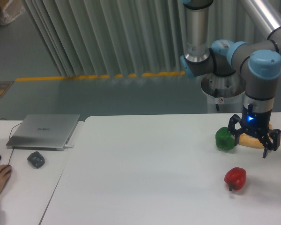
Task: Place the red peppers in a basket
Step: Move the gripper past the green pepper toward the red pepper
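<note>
Jaws spread wide and empty, the gripper hovers beside the green pepper, risking a wrong grab instead of the red pepper.

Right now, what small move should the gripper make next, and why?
Probably move toward the camera and slightly left, to stand over the red pepper. The open gripper hangs by the green pepper and the bread, while the red one lies apart, nearer the camera.

We see a white table before grey vertical slats, a grey-green floor crossed by a yellow line, and a lower side desk.
</note>
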